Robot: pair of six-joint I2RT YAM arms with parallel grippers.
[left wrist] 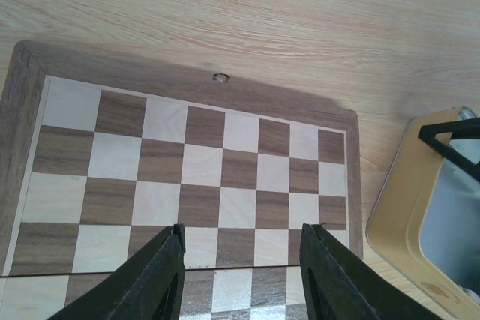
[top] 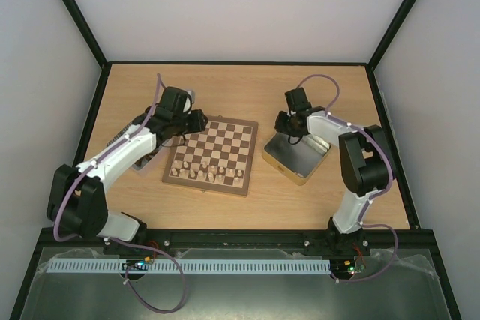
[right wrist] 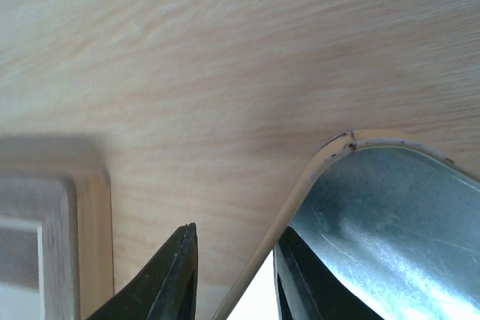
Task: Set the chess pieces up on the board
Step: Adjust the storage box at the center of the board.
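Note:
The board (top: 214, 154) lies mid-table with several chess pieces (top: 204, 173) standing on its two near rows. My left gripper (top: 196, 120) hovers over the board's far left corner. In the left wrist view the left gripper (left wrist: 241, 236) is open above bare squares of the board (left wrist: 195, 162), with nothing between its fingers. My right gripper (top: 289, 125) is at the far left corner of the gold tin (top: 296, 159). In the right wrist view the right gripper (right wrist: 235, 231) is open and straddles the tin's rim (right wrist: 330, 148), one finger inside the tin and one outside.
A grey tray (top: 124, 140) lies at the left, mostly under my left arm. The tin (left wrist: 405, 222) sits just right of the board, and the board's corner (right wrist: 52, 207) shows beside the right gripper. Black frame posts and walls enclose the table.

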